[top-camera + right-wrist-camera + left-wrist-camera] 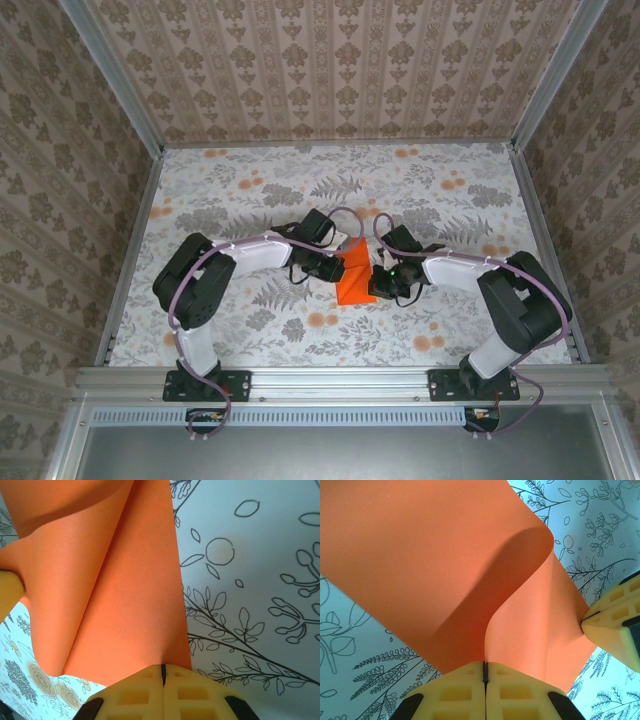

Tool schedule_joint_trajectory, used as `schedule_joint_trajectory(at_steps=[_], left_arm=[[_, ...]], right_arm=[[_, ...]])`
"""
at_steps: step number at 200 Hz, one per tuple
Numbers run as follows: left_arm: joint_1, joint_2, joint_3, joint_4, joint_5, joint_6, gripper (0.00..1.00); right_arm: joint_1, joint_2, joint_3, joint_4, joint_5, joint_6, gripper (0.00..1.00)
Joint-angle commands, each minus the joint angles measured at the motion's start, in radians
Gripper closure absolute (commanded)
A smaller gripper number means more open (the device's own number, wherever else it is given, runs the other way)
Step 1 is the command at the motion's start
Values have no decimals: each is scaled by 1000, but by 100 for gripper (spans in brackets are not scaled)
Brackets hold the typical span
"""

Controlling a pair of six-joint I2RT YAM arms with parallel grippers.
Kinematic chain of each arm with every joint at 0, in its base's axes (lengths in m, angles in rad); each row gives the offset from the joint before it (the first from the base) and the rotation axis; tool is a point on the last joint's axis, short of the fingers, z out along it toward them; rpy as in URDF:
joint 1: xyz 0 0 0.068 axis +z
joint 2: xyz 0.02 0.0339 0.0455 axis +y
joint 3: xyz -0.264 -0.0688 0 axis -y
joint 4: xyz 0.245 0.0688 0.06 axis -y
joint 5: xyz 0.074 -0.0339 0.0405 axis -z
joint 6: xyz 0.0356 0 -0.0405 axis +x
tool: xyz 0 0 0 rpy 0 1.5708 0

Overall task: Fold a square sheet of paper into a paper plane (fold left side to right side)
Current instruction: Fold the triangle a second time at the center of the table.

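Left wrist view, bottom centre: left gripper (485, 667) pressed together, pinching curled square sheet of paper (445, 570). Right wrist view, bottom centre: right gripper (163, 669) clamped tight on same sheet, orange rising upper left. Top view, frame centre: sheet between both grippers.

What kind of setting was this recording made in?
Probably a purpose-built robot test booth: wallpapered panel walls held in an aluminium frame, around a floral-print tabletop.
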Motion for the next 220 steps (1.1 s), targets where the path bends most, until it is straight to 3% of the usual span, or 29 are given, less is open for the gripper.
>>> schedule_joint_trajectory(at_steps=[1,220], left_arm=[[-9,-7,-5,-12,-9,22,93],[-6,13,11,4,-15,36,91]], right_arm=[[6,41,-6,-81,51,-13,98],[7,51,-2,-88,52,-19,98]])
